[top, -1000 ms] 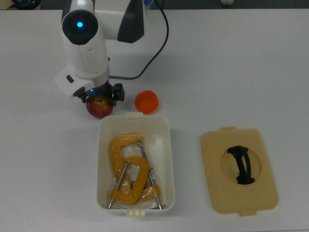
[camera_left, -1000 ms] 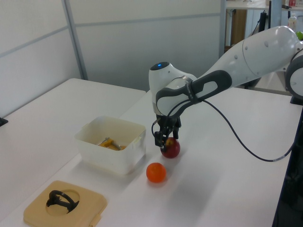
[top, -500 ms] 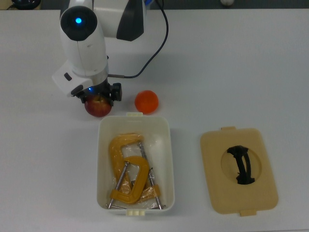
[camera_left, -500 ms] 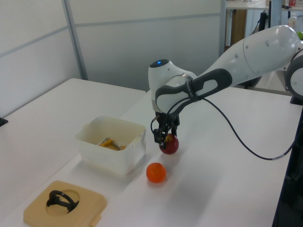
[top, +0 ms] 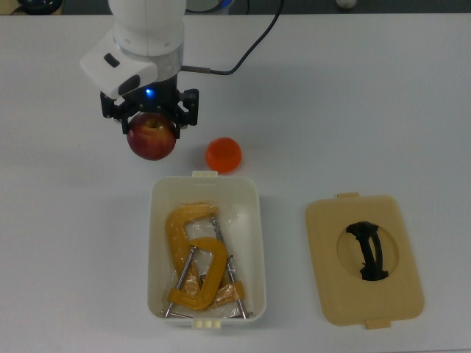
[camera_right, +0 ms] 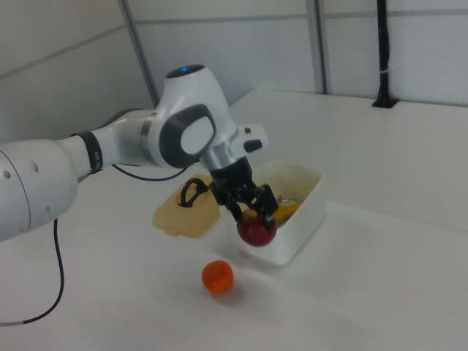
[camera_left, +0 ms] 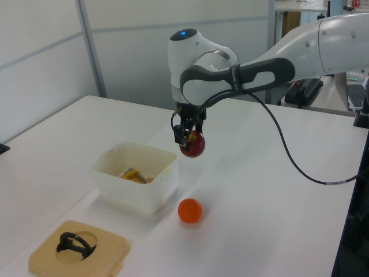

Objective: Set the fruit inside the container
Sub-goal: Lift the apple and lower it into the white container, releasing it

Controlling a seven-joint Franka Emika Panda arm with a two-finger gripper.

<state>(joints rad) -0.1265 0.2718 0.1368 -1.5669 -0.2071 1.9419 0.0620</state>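
- The black two-finger tool [top: 150,125] on the white robot arm is clenched around the dark red, round apple-like fruit with yellow patches [top: 151,139], gripping it from above.
- The red fruit [camera_left: 192,144] hangs in the air, clear of the white worktop [top: 353,110]. In the left view it sits above and just beside the far corner of the tub.
- The plain bright orange round fruit [top: 223,154] rests on the worktop, just outside one short end of the white rectangular plastic tub [top: 252,243].
- The tub holds yellow metal C-clamps [top: 193,257]; neither fruit is inside it.
- A flat tan plastic lid with a black handle [top: 364,259] lies on the worktop, at the top view's right of the tub and apart from it.
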